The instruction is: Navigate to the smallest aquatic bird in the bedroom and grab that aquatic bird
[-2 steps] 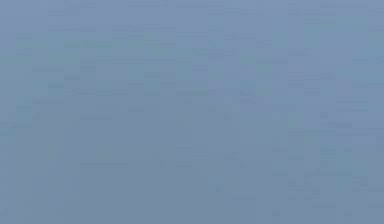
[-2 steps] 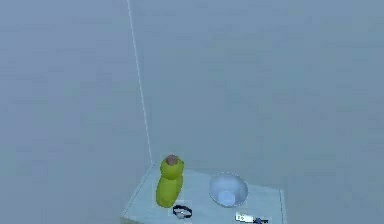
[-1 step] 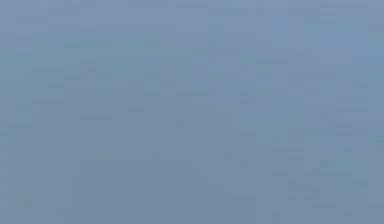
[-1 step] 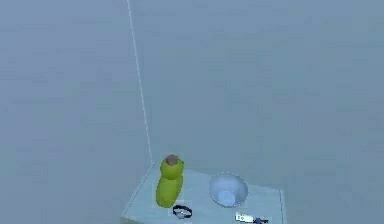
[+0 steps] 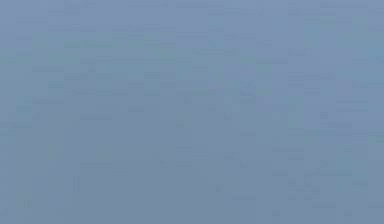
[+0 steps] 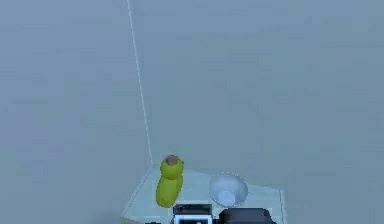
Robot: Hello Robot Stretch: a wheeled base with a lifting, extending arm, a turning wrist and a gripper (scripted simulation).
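Bird toy [image 6: 171,182], yellow and standing tall, sits on the white table [image 6: 262,193], just left of the white bowl [image 6: 228,187]. The gripper [image 6: 191,212] is just below the bowl, near the bird. I cannot tell if its jaws grip anything.

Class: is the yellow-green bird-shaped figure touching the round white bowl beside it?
Apart. The arm side view shows bare white tabletop between the yellow-green bird-shaped figure and the round white bowl.

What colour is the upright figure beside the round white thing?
Yellow-green figure, with a brownish top; arm side view shows it best.
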